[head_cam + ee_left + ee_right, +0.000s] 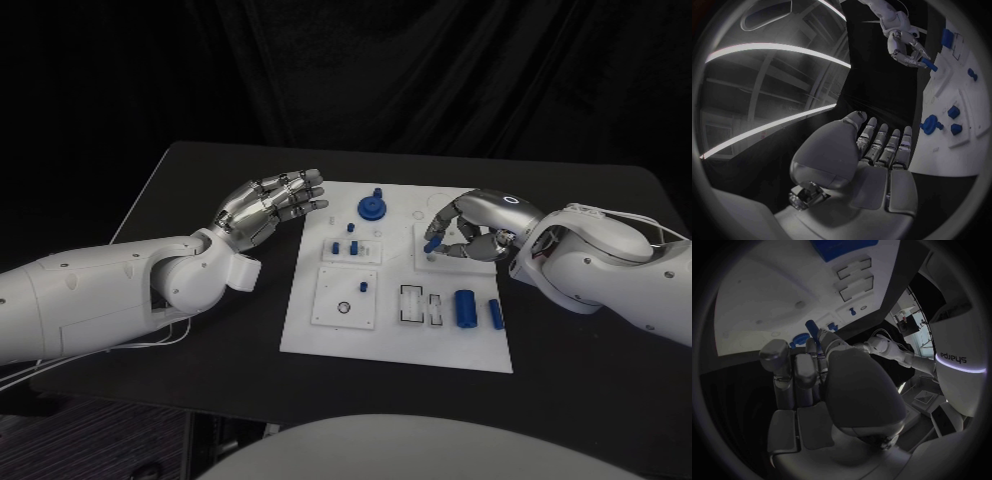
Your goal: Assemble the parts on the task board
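Seen from the head camera, the silver left hand (271, 207) is hovering with fingers apart and empty at centre left, just beside the white rectangular task board (397, 335). At centre right, the silver right hand (469, 235) is pinching a small blue peg (430, 243) over the board's upper right.

In the left wrist view, the left hand (873, 160) is hovering spread beside the board (967, 120), while the right hand (906, 47) is gripping the peg (928, 64).

In the right wrist view, the right hand's fingers (801, 372) are holding the peg (814, 330) above the board (767, 290).
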You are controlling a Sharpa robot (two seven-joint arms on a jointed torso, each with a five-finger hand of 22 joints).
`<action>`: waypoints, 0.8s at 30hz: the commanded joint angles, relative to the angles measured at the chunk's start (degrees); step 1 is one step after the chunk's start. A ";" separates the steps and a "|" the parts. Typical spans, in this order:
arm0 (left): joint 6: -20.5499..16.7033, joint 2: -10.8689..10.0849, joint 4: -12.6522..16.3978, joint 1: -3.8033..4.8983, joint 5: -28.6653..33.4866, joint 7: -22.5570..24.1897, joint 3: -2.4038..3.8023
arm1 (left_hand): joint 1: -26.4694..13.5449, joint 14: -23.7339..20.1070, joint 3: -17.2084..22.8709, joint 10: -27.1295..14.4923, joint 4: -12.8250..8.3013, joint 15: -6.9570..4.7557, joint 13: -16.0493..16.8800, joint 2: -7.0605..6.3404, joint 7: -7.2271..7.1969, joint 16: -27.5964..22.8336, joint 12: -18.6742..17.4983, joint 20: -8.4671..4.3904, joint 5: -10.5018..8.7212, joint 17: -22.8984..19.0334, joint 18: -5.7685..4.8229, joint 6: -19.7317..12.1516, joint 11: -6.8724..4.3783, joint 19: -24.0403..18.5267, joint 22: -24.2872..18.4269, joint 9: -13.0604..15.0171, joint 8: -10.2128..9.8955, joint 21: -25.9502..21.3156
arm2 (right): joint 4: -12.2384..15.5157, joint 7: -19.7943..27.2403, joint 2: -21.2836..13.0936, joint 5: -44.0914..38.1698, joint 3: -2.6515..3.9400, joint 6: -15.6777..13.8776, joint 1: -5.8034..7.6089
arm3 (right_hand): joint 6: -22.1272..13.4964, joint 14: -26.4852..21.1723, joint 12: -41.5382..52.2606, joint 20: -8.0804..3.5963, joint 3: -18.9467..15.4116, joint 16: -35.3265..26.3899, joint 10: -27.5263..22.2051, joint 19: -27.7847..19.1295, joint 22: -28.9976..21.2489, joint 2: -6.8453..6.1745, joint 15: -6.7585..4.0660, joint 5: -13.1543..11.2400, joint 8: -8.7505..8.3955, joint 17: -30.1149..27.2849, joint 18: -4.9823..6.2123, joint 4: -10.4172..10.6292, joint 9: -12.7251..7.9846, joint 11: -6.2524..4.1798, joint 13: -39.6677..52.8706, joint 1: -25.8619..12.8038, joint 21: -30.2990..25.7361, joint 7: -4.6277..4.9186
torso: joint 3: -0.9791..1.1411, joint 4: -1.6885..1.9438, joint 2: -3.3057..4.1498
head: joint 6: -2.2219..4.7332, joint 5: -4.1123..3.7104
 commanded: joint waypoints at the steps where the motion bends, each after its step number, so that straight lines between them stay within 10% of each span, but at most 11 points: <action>1: 0.68 -0.01 0.05 -0.08 0.24 2.12 0.06 | -0.59 0.02 0.60 0.33 -0.11 -0.05 0.08 0.07 0.97 0.29 0.37 0.03 0.33 0.04 -0.21 0.50 0.26 0.19 -0.13 0.06 0.24 -0.10 | 2.05 0.12 -0.89 0.74 0.03 -2.49 1.03 | 0.89 0.34 -0.39 -0.07 -0.10 0.09 0.66 0.31 6.13 0.15 -0.02 0.38 0.54 0.09 -0.37 -0.32 4.55 -0.05 0.13 -0.68 0.25 -0.45 | -0.01 -0.02 -0.04 | -0.01 0.33; 13: 0.90 0.28 -0.32 -0.23 0.24 1.93 0.06 | -0.69 -0.04 1.09 0.41 -0.27 -0.07 0.08 0.08 1.03 0.32 0.45 0.04 0.34 0.03 -0.18 0.58 0.35 0.16 -0.23 0.05 0.28 -0.13 | 9.40 1.40 0.02 -1.03 -0.01 -1.22 2.27 | 1.19 2.97 -1.35 -0.53 -0.11 3.19 1.95 2.75 7.83 -0.14 -0.49 0.99 1.03 4.62 -1.57 -0.80 6.54 -0.49 0.26 -1.49 7.59 -0.82 | -0.04 0.07 0.01 | -0.01 1.46; 24: 1.00 0.53 -0.53 -0.35 0.24 1.75 0.06 | -0.69 -0.04 1.09 0.41 -0.27 -0.07 0.08 0.08 1.03 0.32 0.45 0.04 0.34 0.03 -0.18 0.58 0.35 0.16 -0.23 0.05 0.28 -0.13 | 6.37 4.05 8.50 -6.17 -0.01 1.01 -0.02 | 1.12 3.79 -1.93 -0.74 0.15 4.04 2.51 3.50 8.27 -0.14 -0.69 1.16 1.04 5.87 -1.90 -1.29 7.52 -0.67 0.34 -1.58 9.78 -0.93 | 0.05 -0.01 -0.02 | -0.01 2.17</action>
